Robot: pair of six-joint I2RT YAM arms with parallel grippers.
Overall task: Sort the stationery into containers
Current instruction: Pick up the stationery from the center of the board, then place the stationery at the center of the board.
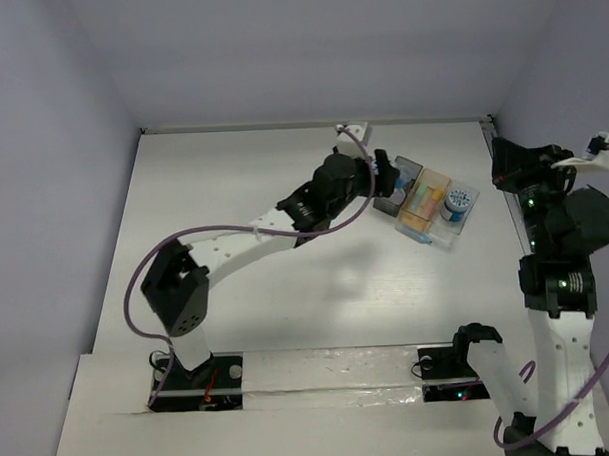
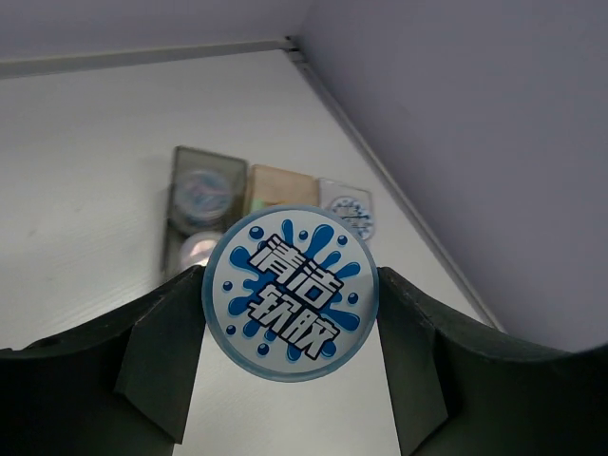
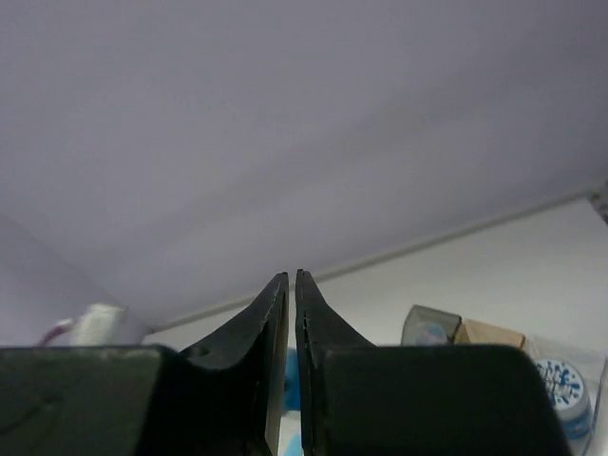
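My left gripper (image 2: 290,281) is shut on a round tub of cleaning gel with a blue-and-white splash top, held above the table just short of the containers. The row of bins stands ahead: dark grey (image 2: 204,161), tan (image 2: 282,184), clear (image 2: 334,186). From above, the left gripper (image 1: 385,181) is at the dark bin (image 1: 410,167), beside the tan bin (image 1: 429,180) with pastel pieces and the clear bin (image 1: 447,233) holding a tub of cleaning gel. My right gripper (image 3: 291,277) is shut and empty, raised at the right (image 1: 502,156).
The dark bin shows two rolls through its wall (image 2: 201,188). The bins stand close to the right wall (image 2: 475,142) and near the back right corner of the table (image 1: 282,169). The right arm (image 1: 561,279) stands upright right of the bins.
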